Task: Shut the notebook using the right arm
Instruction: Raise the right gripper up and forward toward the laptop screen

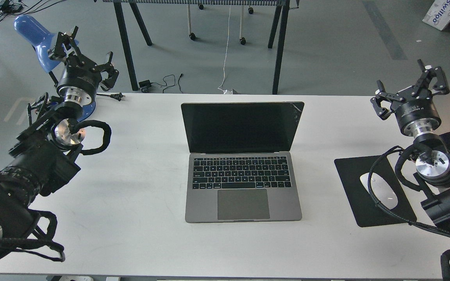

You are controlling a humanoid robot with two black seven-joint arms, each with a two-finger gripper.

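Observation:
The notebook point(243, 171), a grey metal laptop, lies open in the middle of the white table point(139, 187), its black screen upright and facing me. My right gripper point(408, 88) hangs open at the far right, well to the right of the screen and touching nothing. The right arm point(436, 164) rises beside the table's right edge. Far left, my left gripper point(88, 50) is open and empty, close to a blue lamp point(33, 33).
A black mouse pad point(358, 175) with a white mouse point(383, 191) lies right of the notebook, partly under the right arm's cable. Black table legs point(277, 47) and cables on the floor stand beyond the far edge.

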